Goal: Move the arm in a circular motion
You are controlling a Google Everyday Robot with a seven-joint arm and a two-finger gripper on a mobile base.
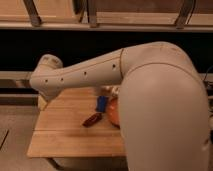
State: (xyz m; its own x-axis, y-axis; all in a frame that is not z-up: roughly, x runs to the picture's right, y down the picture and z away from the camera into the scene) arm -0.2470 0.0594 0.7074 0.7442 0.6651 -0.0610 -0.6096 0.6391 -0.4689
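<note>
One huge cream arm (pixel 100 70) sweeps across the wooden table (pixel 65 130), wrist at left; its tool can't be made out. Blue object (pixel 101 103), red item (pixel 92 119), dark shelving behind.

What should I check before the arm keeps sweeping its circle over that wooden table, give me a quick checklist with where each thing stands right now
1. Arm above the wooden table, not touching the top: ok, it appears raised over the far left part.
2. Tool position: cannot tell, it can't be made out; only the rounded joint at the arm's left end shows clearly.
3. Blue object free of the arm: ok, it lies below the arm segment.
4. Dark red object free of the arm: ok, it lies flat on the wood.
5. Orange bowl position: cannot tell, the big near segment hides most of it.
6. Room toward the rail behind: cannot tell.
</note>
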